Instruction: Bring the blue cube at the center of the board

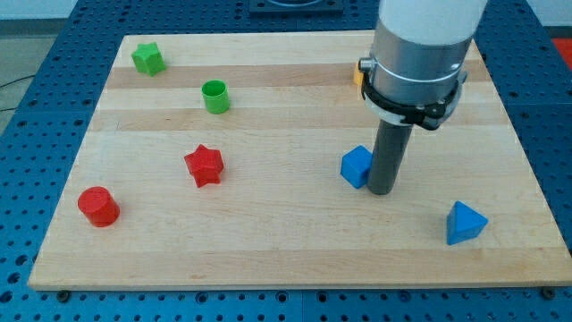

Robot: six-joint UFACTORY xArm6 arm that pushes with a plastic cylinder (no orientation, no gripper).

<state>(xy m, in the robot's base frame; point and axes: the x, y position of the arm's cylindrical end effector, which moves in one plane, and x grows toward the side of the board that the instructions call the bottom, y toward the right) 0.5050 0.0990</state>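
The blue cube (356, 166) sits on the wooden board (268, 241), right of the board's middle. My tip (382, 190) rests on the board right next to the cube's right side, touching or nearly touching it. The dark rod rises from there into the grey arm body (420, 45) at the view's top right.
A blue triangular block (465, 223) lies at the lower right. A red star (204, 165) and a red cylinder (97, 207) are at the left. A green cylinder (215, 96) and a green star-like block (147, 58) are at the upper left. A yellow block (359, 73) peeks out behind the arm.
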